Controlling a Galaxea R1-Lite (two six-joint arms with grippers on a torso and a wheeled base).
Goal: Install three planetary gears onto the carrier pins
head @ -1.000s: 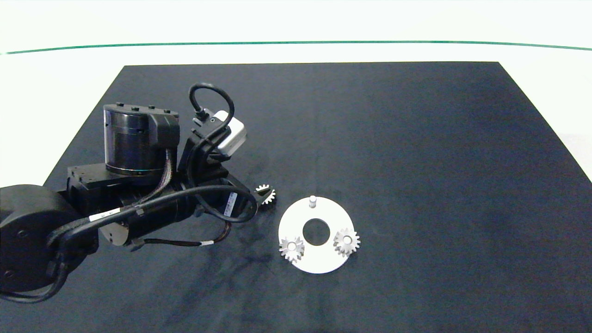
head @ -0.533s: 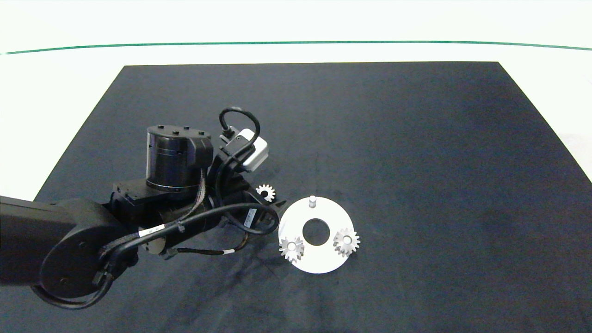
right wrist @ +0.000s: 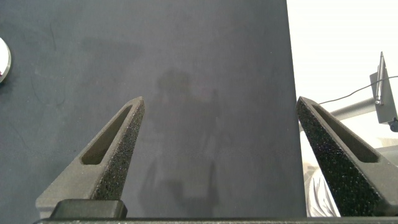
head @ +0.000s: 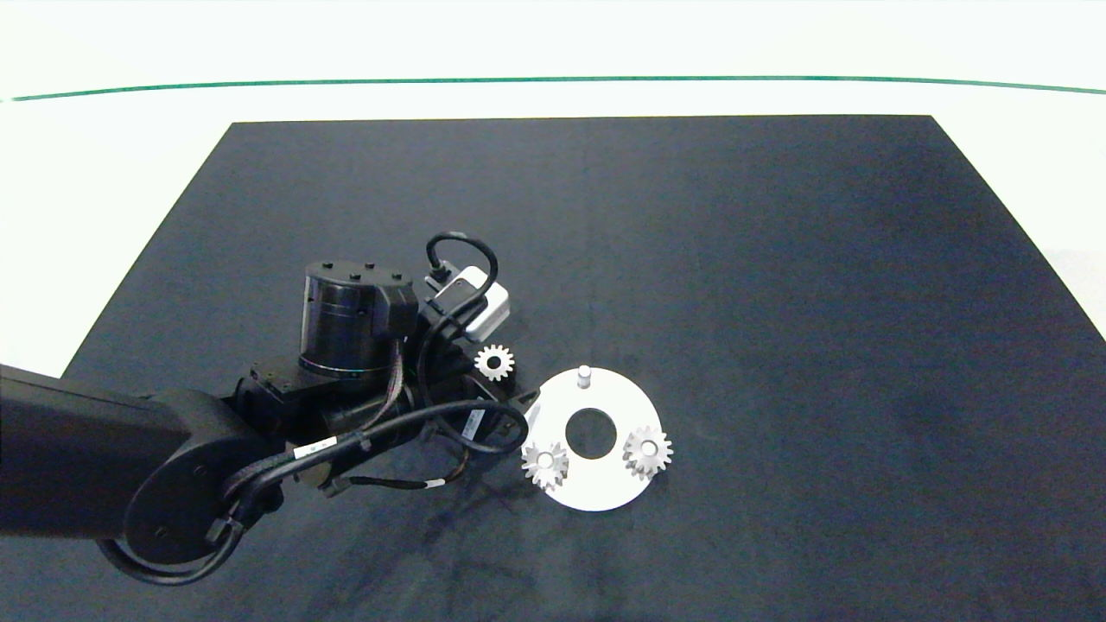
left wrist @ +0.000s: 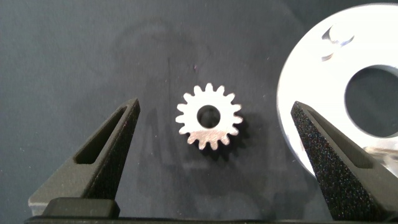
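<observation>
- While our left gripper (left wrist: 211, 155) hangs with fingers spread wide, the loose gear (head: 494, 362) lies flat on the mat (head: 778, 259) between them.
- We see the disc (head: 596, 492) just beside it, two seated gears (head: 545, 464), one bare pin (head: 584, 374).
- Our right gripper (right wrist: 217, 155) is spread wide above bare mat.

Left arm reaches in from the left edge of the black mat (head: 778, 259), wrist bent down, its left gripper (left wrist: 214, 124) low over the mat near the mat's middle. Fingers (left wrist: 112, 146) spread wide apart, nothing between the pads touching them (tips clear of the mat surface, as far as shows). Right gripper (right wrist: 217, 124) hangs above the mat's edge, fingers likewise spread wide, holding nothing; right arm outside the head view.
</observation>
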